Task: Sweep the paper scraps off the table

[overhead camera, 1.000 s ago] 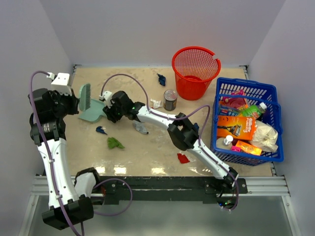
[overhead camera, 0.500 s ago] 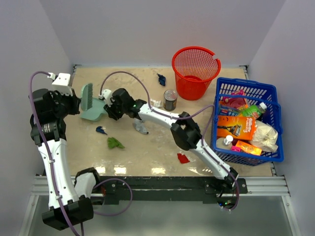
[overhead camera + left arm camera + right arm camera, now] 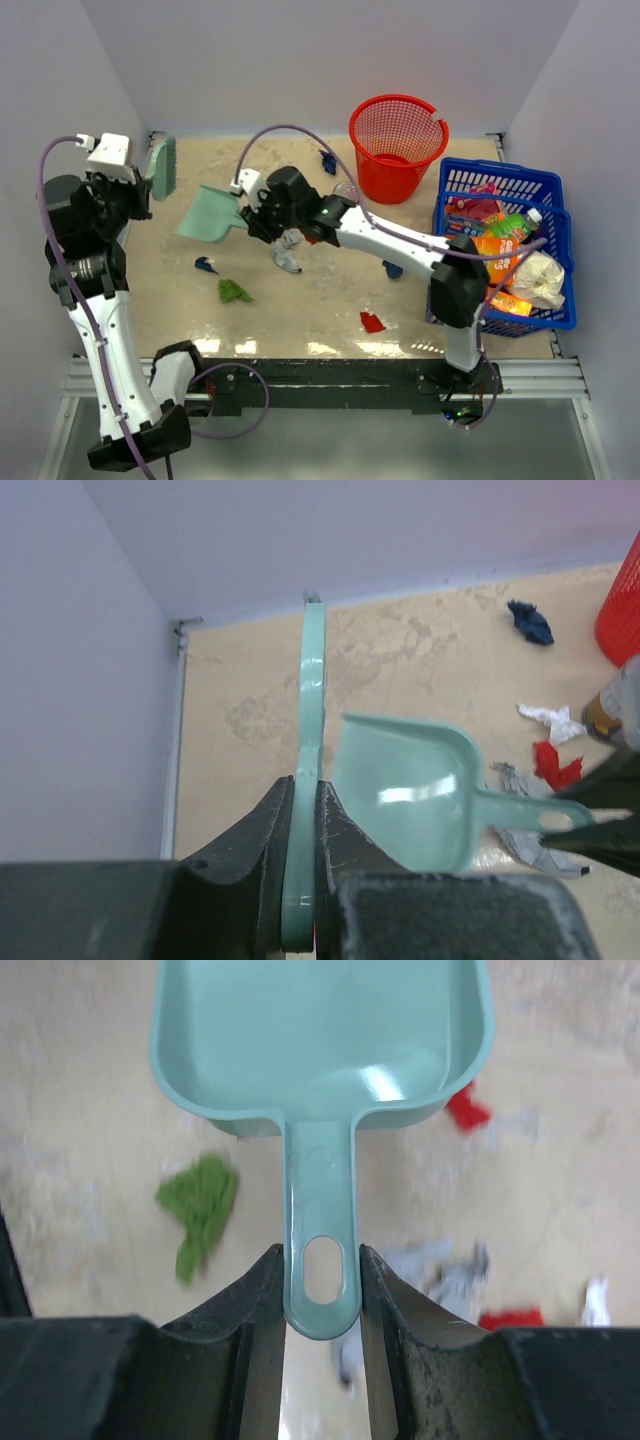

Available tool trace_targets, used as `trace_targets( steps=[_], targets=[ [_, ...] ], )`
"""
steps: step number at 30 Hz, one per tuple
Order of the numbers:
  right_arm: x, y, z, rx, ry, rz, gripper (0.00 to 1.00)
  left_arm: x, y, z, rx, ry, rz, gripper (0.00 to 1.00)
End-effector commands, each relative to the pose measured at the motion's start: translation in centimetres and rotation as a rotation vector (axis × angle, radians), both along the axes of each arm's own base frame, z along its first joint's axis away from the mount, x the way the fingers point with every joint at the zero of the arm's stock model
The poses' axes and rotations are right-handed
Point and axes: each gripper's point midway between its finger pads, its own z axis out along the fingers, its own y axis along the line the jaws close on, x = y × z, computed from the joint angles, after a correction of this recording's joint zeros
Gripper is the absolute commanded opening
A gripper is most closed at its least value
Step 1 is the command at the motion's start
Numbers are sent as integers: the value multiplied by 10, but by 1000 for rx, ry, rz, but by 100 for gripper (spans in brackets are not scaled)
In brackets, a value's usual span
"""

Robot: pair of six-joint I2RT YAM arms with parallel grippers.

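Note:
My left gripper [image 3: 146, 187] is shut on the handle of a mint brush [image 3: 161, 167], held upright near the back left corner; the wrist view shows its jaws [image 3: 305, 790] clamped on the brush [image 3: 312, 680]. My right gripper [image 3: 249, 214] is shut on the handle of a mint dustpan [image 3: 207, 212], lifted over the table [image 3: 300, 310]; the wrist view shows it [image 3: 322, 1260] on the dustpan [image 3: 320, 1040]. Paper scraps lie loose: green [image 3: 234, 291], small dark blue [image 3: 205, 265], grey-blue [image 3: 286, 257], red [image 3: 372, 322], dark blue at the back [image 3: 328, 160].
A red mesh basket [image 3: 397, 145] stands at the back right. A blue crate [image 3: 505, 178] of packaged goods sits at the right edge, with my right arm's elbow over it. Lilac walls close in the left, back and right. The black rail runs along the front.
The brush has left the dustpan and moved back and left. The dustpan has lifted and shifted right. My right arm's elbow has swung right, over the crate.

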Motion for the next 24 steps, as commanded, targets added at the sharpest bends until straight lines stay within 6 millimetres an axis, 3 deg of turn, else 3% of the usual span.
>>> trace_targets(
  steps=[1, 2, 4, 5, 7, 8, 9, 10, 12, 14, 15, 18, 19, 21, 24],
  targets=[
    [-30, -59, 5, -77, -13, 4, 8, -6, -9, 60, 71, -191, -39, 0],
    [-43, -83, 4, -104, -17, 12, 8, -7, -9, 62, 79, -199, -40, 0],
    [-61, -107, 7, -128, -35, 41, 8, -7, -11, 61, 86, -207, -56, 0],
    [-75, -131, 6, -161, -53, 63, 8, -6, -12, 60, 85, -208, -60, 0],
    [-85, -156, 0, -217, -75, 68, 7, -6, -17, 58, 84, -212, -92, 0],
    [-94, -177, -16, -284, -73, 90, 7, -5, -20, 56, 82, -213, -108, 0],
    [-99, -189, -7, -281, -102, 93, 6, -5, -24, 57, 78, -220, -132, 0],
    [-103, -203, -15, -316, -112, 109, 6, -4, -26, 53, 60, -213, -142, 0],
    [-111, -223, -12, -337, -120, 111, 5, -2, -35, 47, 33, -196, -200, 0],
    [-107, -240, -13, -346, -112, 76, 3, -2, -50, 40, 3, -173, -299, 0],
    [-105, -244, -4, -314, -116, 58, 2, 2, -53, 33, -24, -142, -321, 0],
    [-69, -266, 23, -229, -88, -115, 0, 9, -56, 18, -61, -80, -360, 0],
    [-52, -275, 45, -169, -80, -209, 0, 10, -59, 15, -68, -61, -372, 0],
    [-37, -277, 70, -95, -86, -252, 0, 9, -73, 1, -91, 2, -473, 0],
    [-11, -276, 119, 38, -149, -363, 0, -4, -119, -35, -158, 151, -674, 0]
  ],
)
